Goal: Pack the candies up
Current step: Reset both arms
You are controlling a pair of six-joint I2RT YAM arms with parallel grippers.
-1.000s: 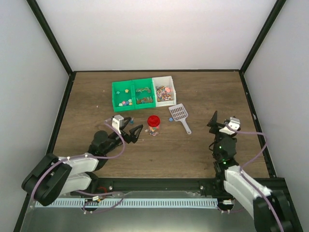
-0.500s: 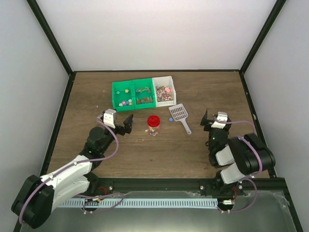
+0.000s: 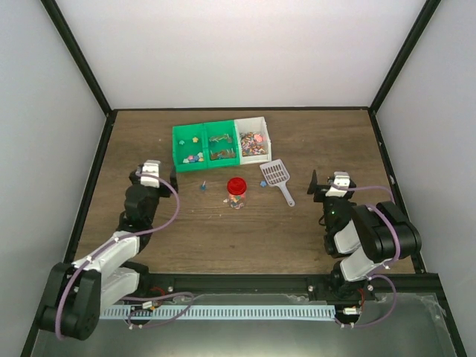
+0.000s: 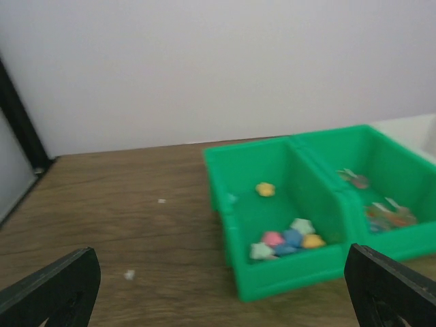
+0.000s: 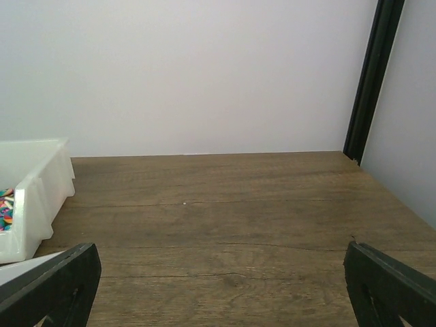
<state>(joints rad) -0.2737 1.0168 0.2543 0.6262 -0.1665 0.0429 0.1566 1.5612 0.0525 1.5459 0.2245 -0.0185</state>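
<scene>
Packing apparently complete: some candies [image 3: 236,202] sat inside the capped jar [image 3: 236,187], others in bins [image 3: 178,152] behind it; left claw [image 3: 155,176] and right claw [image 3: 326,187] flanked it, well apart, both open and empty.

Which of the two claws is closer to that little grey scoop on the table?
The right gripper. It sits just right of the scoop, level with its handle; the left gripper is far off to its left, beyond the red-lidded jar.
</scene>
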